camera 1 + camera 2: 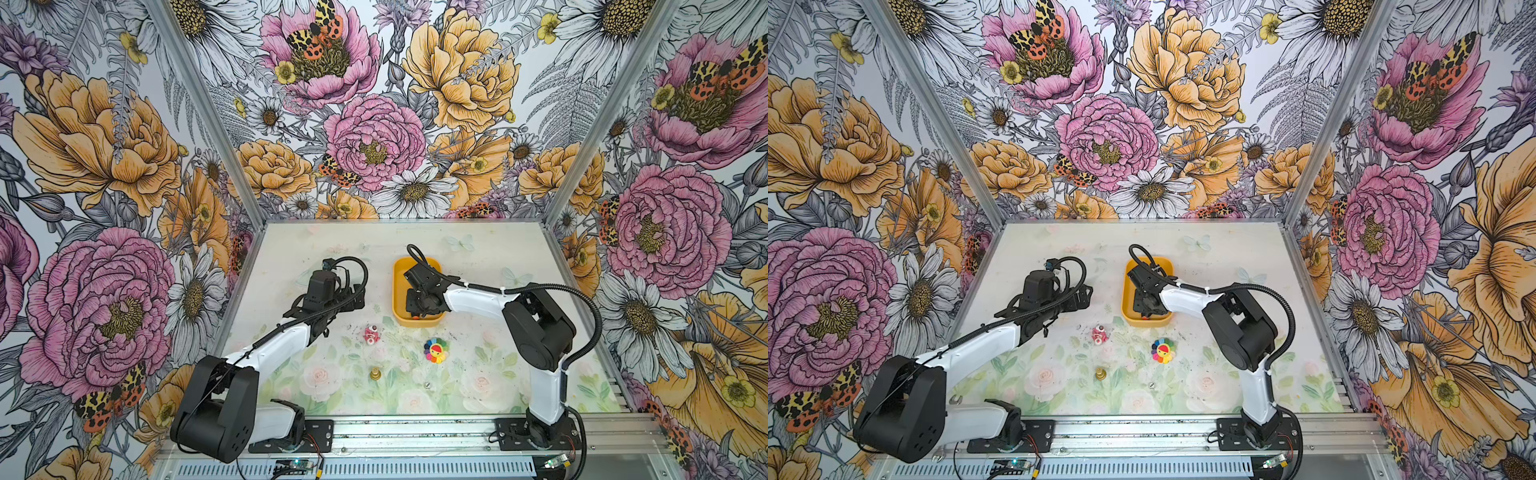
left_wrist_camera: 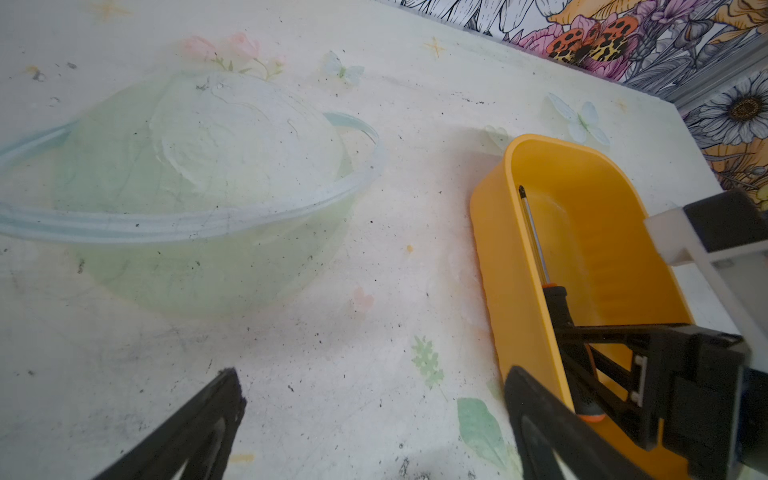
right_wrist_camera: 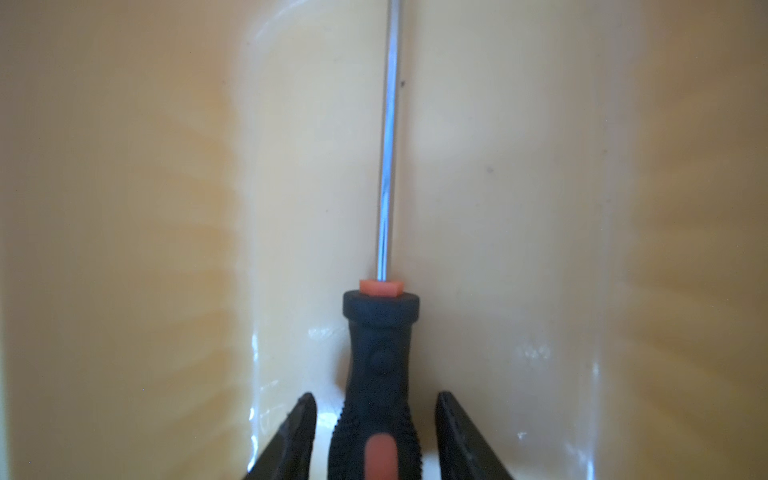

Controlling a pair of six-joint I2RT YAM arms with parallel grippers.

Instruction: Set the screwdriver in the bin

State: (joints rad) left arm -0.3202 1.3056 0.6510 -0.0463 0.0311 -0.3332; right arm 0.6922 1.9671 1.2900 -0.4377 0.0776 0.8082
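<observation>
**A:** Two fingers (image 3: 295,436) of the right end effector (image 3: 375,399) stand spread either side of the screwdriver (image 3: 380,365) handle, with a gap on each side. Nothing is pinched.

**B:** Where does it lie?

**A:** On the bin (image 2: 503,257) floor, along the bin's length. The shaft points straight away from that end effector.

**B:** Room to leave?

**A:** Straight up looks free, I'd judge. Walls flank both sides, so a sideways exit risks a knock. The left end effector (image 2: 374,372), also spread, hangs over the table (image 2: 332,291) beside the bin, farther off.
</observation>
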